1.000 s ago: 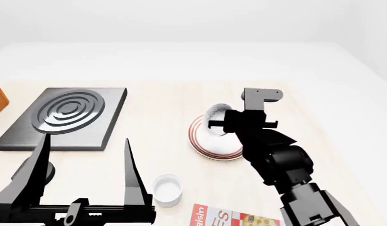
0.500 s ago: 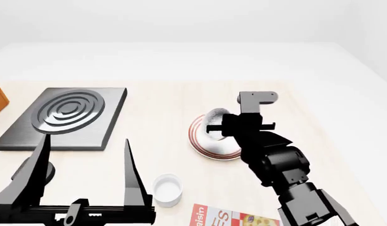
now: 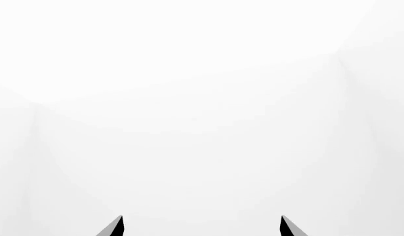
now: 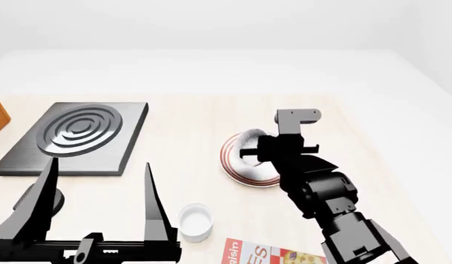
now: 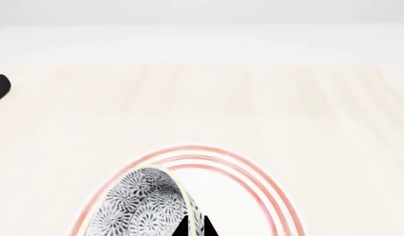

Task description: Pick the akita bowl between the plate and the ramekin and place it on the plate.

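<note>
Pale wood makes the tabletop (image 4: 182, 118). The round white plate (image 4: 237, 168) with thin red rings lies flat on it. The right pincer (image 4: 249, 152) pinches the rim of the akita bowl (image 5: 146, 206), tilted over the plate. Only the right wrist view shows the bowl's fine dark speckled pattern. The smooth white ramekin (image 4: 194, 221) sits nearer, seen only from the head. The left pincer (image 4: 98, 190) is spread wide and holds nothing.
</note>
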Controlling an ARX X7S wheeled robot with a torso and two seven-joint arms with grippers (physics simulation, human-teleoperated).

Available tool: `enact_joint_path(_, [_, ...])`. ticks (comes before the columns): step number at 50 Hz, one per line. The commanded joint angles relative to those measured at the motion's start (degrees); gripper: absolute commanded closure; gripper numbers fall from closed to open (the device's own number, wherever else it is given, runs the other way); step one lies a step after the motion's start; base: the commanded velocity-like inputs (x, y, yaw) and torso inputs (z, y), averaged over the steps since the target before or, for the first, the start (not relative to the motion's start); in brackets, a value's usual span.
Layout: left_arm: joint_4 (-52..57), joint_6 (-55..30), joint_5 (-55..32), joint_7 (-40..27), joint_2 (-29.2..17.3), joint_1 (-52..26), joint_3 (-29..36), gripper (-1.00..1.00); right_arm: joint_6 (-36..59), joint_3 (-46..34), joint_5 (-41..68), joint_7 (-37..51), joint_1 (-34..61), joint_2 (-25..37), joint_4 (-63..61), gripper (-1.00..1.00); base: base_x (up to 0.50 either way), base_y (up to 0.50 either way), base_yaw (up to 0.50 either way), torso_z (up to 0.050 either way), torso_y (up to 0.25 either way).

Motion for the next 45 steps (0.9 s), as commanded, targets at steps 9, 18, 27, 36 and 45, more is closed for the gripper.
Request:
enact_joint_path(9, [0.41,-0.38,0.21,1.67,1.12,-0.21,-1.23,-1.0,-2.95,0.63,-2.57,-2.89,0.76,-2.25,5.07,1.0,0.0,0.0,0.0,0.0,0.0])
enact_joint_path(18, [0.24,-0.05,0.19,1.42,0.93,-0.02,-1.21,-1.0,-3.01,0.19,-2.48,-3.01,0.77,-2.39,5.09,1.0,0.0,0.0,0.0,0.0,0.001])
enact_joint_path(27, [-0.21,0.27,0.41,1.27,0.87,-0.05,-0.9,-1.0,-3.46,0.0,-2.36,-3.18,0.71,-2.2,5.47,1.0,0.0,0.0,0.0,0.0,0.0])
enact_joint_path(36, [-0.21,0.29,0.34,1.15,0.74,-0.01,-0.86,-1.0,-2.57,-0.13,-2.1,-2.62,0.99,-1.22,4.07,-1.0,0.0,0.0,0.0,0.0,0.0])
enact_joint_path(45, [-0.11,0.28,0.42,1.11,0.68,0.04,-0.62,-1.0,-1.56,0.42,-1.27,-1.8,0.91,0.02,2.16,-1.0,0.0,0.0,0.0,0.0,0.0])
